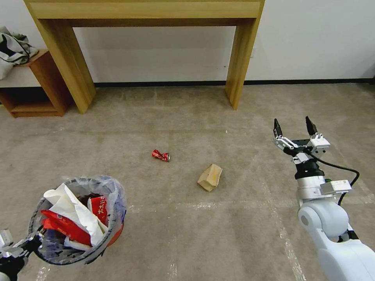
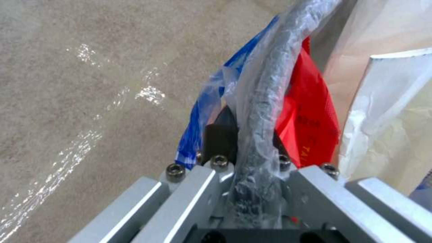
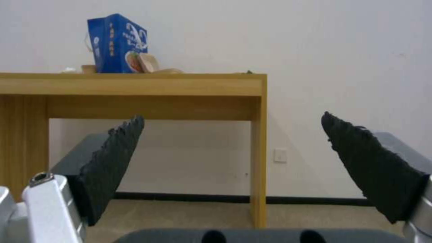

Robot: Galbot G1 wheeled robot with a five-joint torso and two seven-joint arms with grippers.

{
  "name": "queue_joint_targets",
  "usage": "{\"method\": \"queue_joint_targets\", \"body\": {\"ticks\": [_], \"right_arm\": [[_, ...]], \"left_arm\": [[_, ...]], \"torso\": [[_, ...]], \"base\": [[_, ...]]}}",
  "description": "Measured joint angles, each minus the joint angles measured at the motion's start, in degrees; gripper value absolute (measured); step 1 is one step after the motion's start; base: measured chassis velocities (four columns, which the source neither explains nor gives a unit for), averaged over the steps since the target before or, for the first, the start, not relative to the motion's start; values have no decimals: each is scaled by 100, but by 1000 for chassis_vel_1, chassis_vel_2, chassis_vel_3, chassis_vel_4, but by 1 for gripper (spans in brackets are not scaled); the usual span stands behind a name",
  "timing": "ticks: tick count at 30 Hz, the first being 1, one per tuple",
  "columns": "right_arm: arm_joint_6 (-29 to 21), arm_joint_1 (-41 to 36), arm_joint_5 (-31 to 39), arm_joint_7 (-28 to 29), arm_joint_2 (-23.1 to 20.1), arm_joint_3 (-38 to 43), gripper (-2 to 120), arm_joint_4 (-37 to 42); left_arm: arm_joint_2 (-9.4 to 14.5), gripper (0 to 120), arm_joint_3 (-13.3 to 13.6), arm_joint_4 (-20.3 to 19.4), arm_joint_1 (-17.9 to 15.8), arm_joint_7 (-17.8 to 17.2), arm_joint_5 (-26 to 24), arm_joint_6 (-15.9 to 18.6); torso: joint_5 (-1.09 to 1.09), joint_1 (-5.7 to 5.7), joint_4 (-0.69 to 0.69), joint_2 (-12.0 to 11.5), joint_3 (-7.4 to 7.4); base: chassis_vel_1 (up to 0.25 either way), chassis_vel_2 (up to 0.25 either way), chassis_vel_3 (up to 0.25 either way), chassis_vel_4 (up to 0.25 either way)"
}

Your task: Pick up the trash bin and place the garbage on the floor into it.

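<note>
Left pincer [image 2: 249,158] clamps trash bin [image 1: 78,220] rim; right pincer [image 1: 295,127], agape and raised, is nearer tan packet [image 1: 210,176] than can [image 1: 161,155] on floor [image 1: 218,226].

Not much legible writing here. On the red plastic snack wrapper [image 2: 310,111] tucked inside the dark mesh trash bin, small dark letters run along the lower edge, and "TAI" is about all that reads in the left wrist view. From the head camera, a red carton [image 1: 99,207] in the bin carries white characters, too small to make out. The crushed red can [image 1: 160,155] on the carpet shows white marks, unreadable. Up on the wooden worktop [image 3: 135,84], the blue paper gift bag [image 3: 118,44] bears a column of yellow characters and white script, neither clear enough to read.
</note>
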Motion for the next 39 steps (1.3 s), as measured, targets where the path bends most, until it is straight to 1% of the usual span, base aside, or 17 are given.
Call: {"method": "queue_joint_targets", "body": {"ticks": [24,29,34,39], "right_arm": [[8,-19,-133,-50,8,-40,100,-108],[3,-6,-166,-47,33,-118,100,-109],[-9,12,-187,-34,31,-165,100,-112],[-6,8,-184,-37,5,-165,100,-123]], "left_arm": [[10,1,4,42,-26,20,19,-5],[20,1,-16,53,10,23,12,-5],[31,1,-15,70,1,33,4,-12],[45,1,-10,89,-6,36,5,-15]], "torso": [[-1,-1,1,0,0],[0,-1,2,0,-1],[0,0,0,0,1],[-1,2,3,0,2]], "base": [[-5,3,4,-4],[-127,126,117,-100],[-195,183,184,-195],[-96,126,121,-124]]}}
